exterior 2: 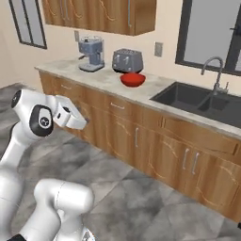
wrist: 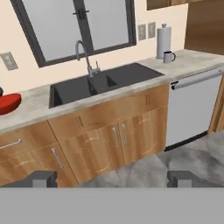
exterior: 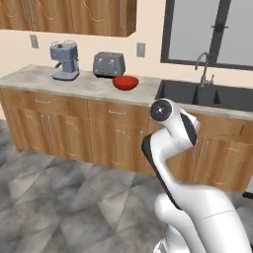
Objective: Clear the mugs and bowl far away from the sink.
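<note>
The red bowl point(exterior: 125, 82) sits on the counter just left of the black two-basin sink point(exterior: 197, 94), in front of the toaster. In the hand view the bowl point(wrist: 8, 103) is cut by the left edge, and the sink point(wrist: 100, 83) with its grey gooseneck tap point(wrist: 84, 54) lies ahead. One small pale mug point(wrist: 168, 56) stands on the counter right of the sink, beside a paper towel roll. The dark grey-blue mug is out of view. My gripper point(wrist: 113, 179) is open and empty, well back from the cabinets above the floor.
A coffee machine point(exterior: 64, 60) and a toaster point(exterior: 108, 64) stand on the counter left of the bowl. A paper towel roll point(wrist: 163, 40) stands behind the mug, above a white dishwasher point(wrist: 192, 105). Grey tiled floor stretches between me and the wooden cabinets.
</note>
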